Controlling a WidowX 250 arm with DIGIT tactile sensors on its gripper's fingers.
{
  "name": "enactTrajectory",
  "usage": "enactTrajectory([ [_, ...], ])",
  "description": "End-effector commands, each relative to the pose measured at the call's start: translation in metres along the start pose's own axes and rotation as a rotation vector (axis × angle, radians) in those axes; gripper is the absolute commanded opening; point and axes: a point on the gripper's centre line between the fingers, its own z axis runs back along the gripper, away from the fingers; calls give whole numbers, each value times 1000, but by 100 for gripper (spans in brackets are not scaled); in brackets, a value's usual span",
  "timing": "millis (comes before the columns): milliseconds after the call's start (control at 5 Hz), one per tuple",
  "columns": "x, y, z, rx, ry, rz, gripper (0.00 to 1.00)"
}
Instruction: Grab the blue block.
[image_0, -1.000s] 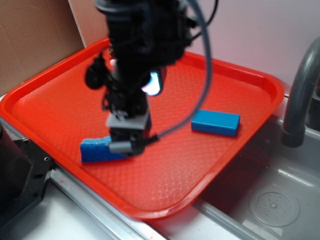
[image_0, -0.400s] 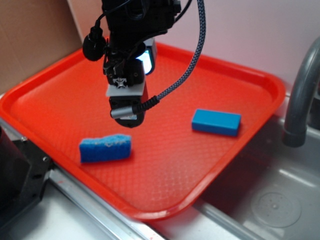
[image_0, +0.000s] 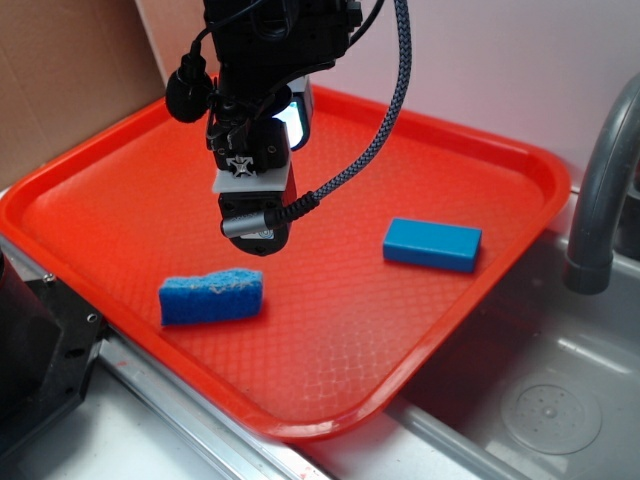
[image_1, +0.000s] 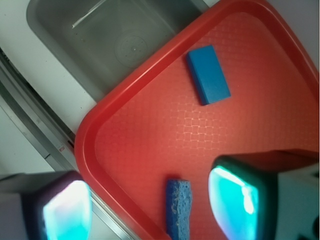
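Arm: up off the tray floor now, only slightly higher than it was a second ago; almost no motion across the last fraction of a second.
Gripper (image_0: 262, 232): hanging above the middle of the red tray (image_0: 120, 150), fingers spread wide in the wrist view, one lit pad (image_1: 232, 200) on each side, nothing between them.
Sponge: lying free on the near-left part of the tray, ragged top with whitish wear, apart from the gripper, apparently in the same spot as before.
Blue block (image_0: 432, 244): flat on the tray to the right, near the right rim, well apart from the gripper and from the sponge; smooth faces, sharp edges, untouched.
Wrist view: blue block (image_1: 208, 74) towards the top of the picture, sponge (image_1: 179, 209) at the bottom between the two pads.
Surroundings: sink basin (image_0: 560, 400) beyond the tray's right edge, grey faucet (image_0: 600, 190) at far right.
Meaning of the change: reads as a small shift high above the tray, not a grasp; nothing picked up.
Task status: grab not yet begun on the block.
Next move, as a judgement: travel right across the tray, line the open fingers over the block's short width, then descend.
Risk: block close to the raised rim, so little room for the finger on that side.
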Motion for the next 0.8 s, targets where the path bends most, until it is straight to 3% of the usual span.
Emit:
enactTrajectory([
  [0,27,14,1,5,-82,-153,100],
  [200,52,41,-24,-1,-57,-155,100],
  [600,96,132,-103,31,7,-122,100],
])
